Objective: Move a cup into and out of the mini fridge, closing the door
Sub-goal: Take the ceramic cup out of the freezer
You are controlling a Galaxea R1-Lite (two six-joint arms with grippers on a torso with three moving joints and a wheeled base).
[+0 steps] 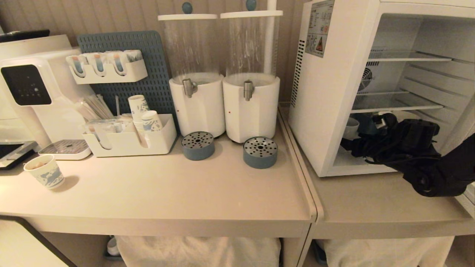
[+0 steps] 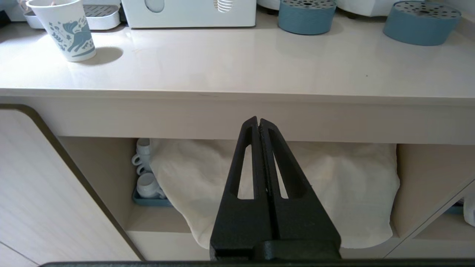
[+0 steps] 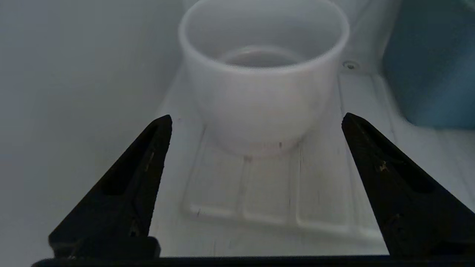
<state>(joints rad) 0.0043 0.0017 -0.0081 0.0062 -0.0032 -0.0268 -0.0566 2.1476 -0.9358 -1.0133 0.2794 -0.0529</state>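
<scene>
- While the left gripper [image 2: 259,124] is hanging parked below the front edge of the counter [image 2: 237,66], its fingers are pressing flat together on nothing, with a white cloth [image 2: 334,178] and a few small white cups [image 2: 146,174] sitting on the shelf beyond.
- Right gripper [image 3: 256,122] is reaching into the bottom compartment of the mini fridge [image 1: 319,122], fingers [image 3: 148,163] standing wide apart and gripping nothing.
- Cup [image 3: 263,70] is standing upright on the ribbed fridge floor just past the fingertips, in line with the gap between them and touching neither finger; in the head view the cup [image 1: 350,128] is showing toward the compartment's left wall, partly hidden by the black arm.
- Blue object [image 3: 430,63] is sitting beside the cup, deeper in the compartment; what it is cannot be told.
- Wire shelves [image 1: 404,57] are spanning the open fridge above the arm.
- Paper cup [image 1: 45,171] is standing alone at the counter's far left.
- Two cylindrical drink dispensers [image 1: 222,74] are standing at the back of the counter, a round blue drip tray [image 1: 260,152] in front of each.
</scene>
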